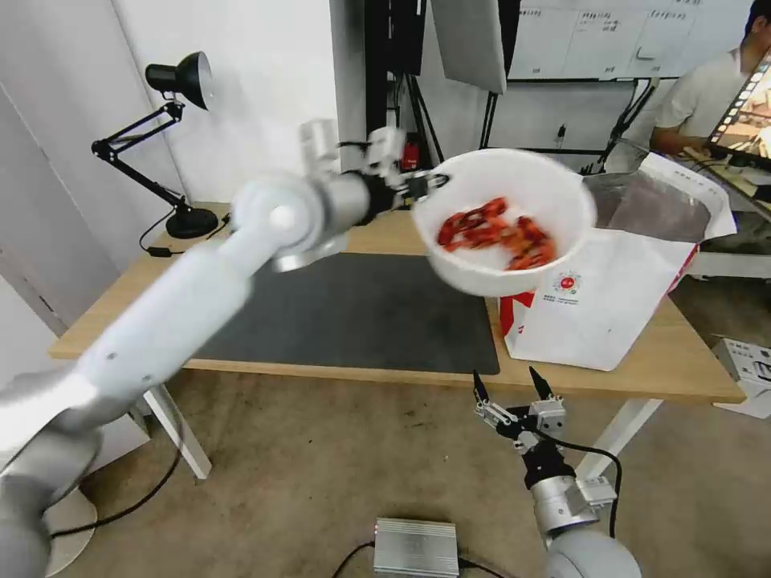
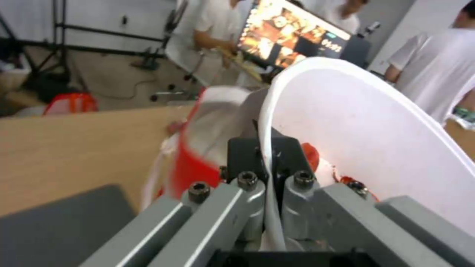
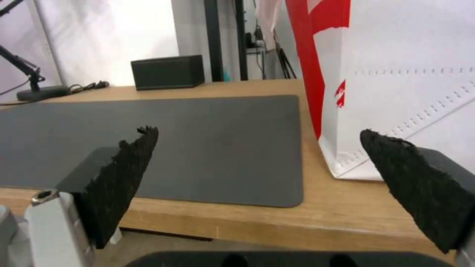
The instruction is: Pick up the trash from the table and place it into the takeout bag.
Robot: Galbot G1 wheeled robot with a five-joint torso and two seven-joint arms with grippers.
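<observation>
1. Above the table (image 1: 385, 229), beside the takeout bag (image 1: 610, 305), the left gripper (image 1: 422, 185) pinches the rim of the tilted bowl (image 1: 502, 221) of red shells.
2. In front of the table's front edge, the right gripper (image 1: 511, 384) waits, fingers spread wide.

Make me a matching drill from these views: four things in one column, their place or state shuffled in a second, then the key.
Things
1. white bowl
2. takeout bag
3. right tool
4. black box

Places or states
A. open, low in front of the table edge
B. standing on the table's right end, mouth open
C. held in the air by its rim in the left tool, red shells inside
D. on the table's far edge behind the grey mat

Pairs: 1-C, 2-B, 3-A, 4-D
</observation>
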